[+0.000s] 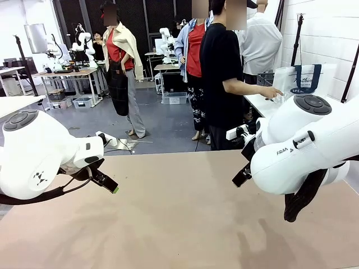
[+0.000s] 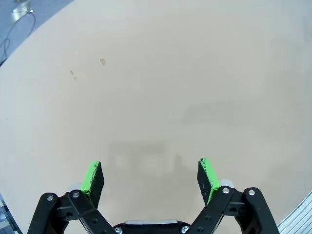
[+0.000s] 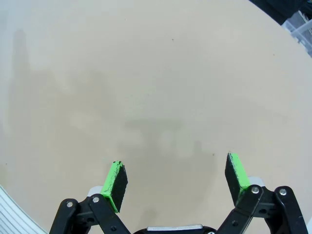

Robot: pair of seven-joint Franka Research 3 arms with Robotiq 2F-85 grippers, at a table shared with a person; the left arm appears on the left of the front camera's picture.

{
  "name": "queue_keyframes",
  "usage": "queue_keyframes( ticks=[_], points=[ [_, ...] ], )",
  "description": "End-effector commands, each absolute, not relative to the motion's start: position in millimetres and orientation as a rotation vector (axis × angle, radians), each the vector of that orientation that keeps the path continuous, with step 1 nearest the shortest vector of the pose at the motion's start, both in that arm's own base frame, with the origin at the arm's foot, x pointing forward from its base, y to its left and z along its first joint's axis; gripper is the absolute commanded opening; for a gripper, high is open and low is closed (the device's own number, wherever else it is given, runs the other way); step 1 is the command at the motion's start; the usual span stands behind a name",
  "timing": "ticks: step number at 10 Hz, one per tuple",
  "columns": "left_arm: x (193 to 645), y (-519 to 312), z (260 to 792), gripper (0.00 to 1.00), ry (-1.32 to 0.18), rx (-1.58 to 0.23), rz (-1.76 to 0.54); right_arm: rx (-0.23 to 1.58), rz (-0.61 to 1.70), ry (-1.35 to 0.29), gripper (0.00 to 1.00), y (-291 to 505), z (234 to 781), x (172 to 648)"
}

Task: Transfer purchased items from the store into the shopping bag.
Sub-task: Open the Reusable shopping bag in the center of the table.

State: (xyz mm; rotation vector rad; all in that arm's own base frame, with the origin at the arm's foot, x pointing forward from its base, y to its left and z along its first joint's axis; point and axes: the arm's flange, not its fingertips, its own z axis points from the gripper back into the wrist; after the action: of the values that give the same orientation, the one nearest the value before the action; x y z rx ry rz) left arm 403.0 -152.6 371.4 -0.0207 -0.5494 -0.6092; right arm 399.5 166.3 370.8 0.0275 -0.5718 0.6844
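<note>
Shopping bag [image 1: 305, 78] stands upright in the upper right of the front view, on a white side surface [image 1: 259, 103] beyond the tan surface [image 1: 179, 224]. Its navy handles and lettering show against whitish plastic.

At the left edge of the front view the white left arm [image 1: 39, 154] reaches in. The left tool [image 1: 105, 181] hangs just above the tan surface, one green-tipped finger slanting down toward the middle. In the left wrist view its green pads [image 2: 92, 176] are spread wide with nothing between them, and the tan surface beneath them carries a few small specks [image 2: 102, 61] at the upper left.

At centre right, a person in a black top [image 1: 220, 67] stands at the far edge. One hand [image 1: 273, 92] stretches right, just beside the shopping bag; whether it touches cannot be told. A dark lattice basket [image 1: 265, 78] sits behind that hand.

At the right, the right arm [image 1: 305, 143] fills the foreground. In the right wrist view the right tool [image 3: 178, 178] is spread apart, pinching nothing, above faint shadows on the surface.
</note>
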Motion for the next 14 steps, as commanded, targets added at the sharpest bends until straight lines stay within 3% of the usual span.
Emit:
queue_keyframes(
  ticks=[1, 14],
  points=[
    [403.5, -151.2, 371.4, 1.0, -0.55, -0.022, -0.606, 0.028, 0.684, -0.572, 1.0, 166.3, 370.7, 399.4],
    [403.5, -151.2, 371.4, 1.0, -0.55, -0.022, -0.606, 0.028, 0.684, -0.572, 1.0, 166.3, 370.7, 399.4]
  ],
)
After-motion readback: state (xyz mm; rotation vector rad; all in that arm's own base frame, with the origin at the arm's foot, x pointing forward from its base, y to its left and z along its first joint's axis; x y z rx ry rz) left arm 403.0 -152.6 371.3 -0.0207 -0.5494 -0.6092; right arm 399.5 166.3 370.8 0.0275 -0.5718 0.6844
